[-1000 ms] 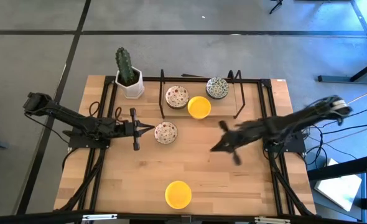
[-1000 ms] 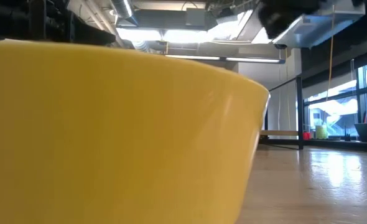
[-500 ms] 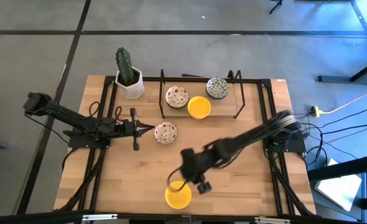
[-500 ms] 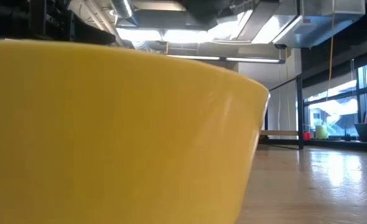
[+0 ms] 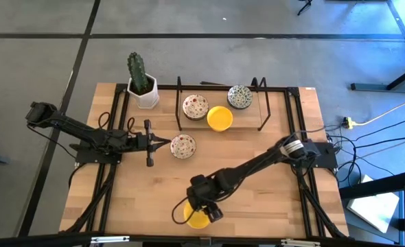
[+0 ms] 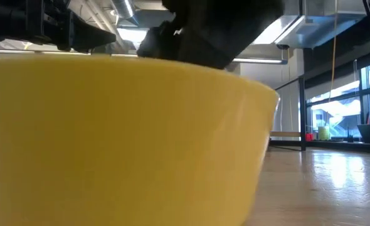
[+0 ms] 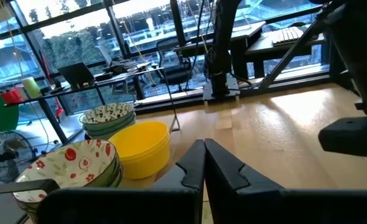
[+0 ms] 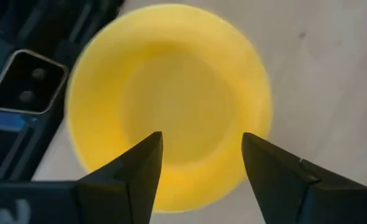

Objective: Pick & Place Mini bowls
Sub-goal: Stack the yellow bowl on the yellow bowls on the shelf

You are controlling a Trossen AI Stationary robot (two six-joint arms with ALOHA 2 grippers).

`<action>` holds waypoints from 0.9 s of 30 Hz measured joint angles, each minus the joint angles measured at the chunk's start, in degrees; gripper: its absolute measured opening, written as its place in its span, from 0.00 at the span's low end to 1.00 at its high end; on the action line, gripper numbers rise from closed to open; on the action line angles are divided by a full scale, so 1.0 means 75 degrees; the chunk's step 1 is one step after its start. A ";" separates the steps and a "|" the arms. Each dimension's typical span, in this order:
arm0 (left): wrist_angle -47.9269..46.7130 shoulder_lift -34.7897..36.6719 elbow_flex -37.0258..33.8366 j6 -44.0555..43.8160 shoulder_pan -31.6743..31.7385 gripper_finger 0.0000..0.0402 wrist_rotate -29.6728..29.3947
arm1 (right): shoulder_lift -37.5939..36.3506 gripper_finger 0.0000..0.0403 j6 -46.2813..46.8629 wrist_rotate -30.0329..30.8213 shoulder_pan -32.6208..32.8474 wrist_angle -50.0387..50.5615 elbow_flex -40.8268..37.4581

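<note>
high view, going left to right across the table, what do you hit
left gripper → speckled bowl → right gripper over a yellow bowl → grey-green bowl

**Left wrist cam: bowl stacks on the table**

Left gripper (image 7: pixel 204 163) sits low at 6 o'clock, fingers (image 7: pixel 193 168) pressed together. Around 9 o'clock: yellow bowls (image 7: pixel 141 146), red-speckled bowls (image 7: pixel 71 163) just beside them, green-patterned bowls (image 7: pixel 109 116) behind. Wooden table (image 7: pixel 283 134) beyond.
</note>
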State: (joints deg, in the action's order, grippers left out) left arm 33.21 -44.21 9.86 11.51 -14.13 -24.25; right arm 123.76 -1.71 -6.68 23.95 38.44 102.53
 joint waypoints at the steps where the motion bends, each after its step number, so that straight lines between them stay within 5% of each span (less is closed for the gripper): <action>1: 0.0000 0.0000 -0.0002 0.0003 0.0000 0.01 0.0000 | 0.0000 0.55 0.0005 0.0002 -0.0023 -0.0038 0.0001; 17: -0.0003 0.0000 0.0001 -0.0053 -0.0001 0.01 0.0245 | -0.0102 0.55 0.0165 0.1350 0.0022 0.0350 0.0330; 27: -0.0038 0.0000 0.0001 -0.0044 -0.0001 0.01 0.0245 | -0.0102 0.55 0.0229 0.0886 -0.0124 0.0236 0.0004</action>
State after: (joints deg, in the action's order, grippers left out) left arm 32.93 -44.21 9.87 11.18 -14.14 -22.41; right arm 123.00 0.01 -0.03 23.03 40.21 102.56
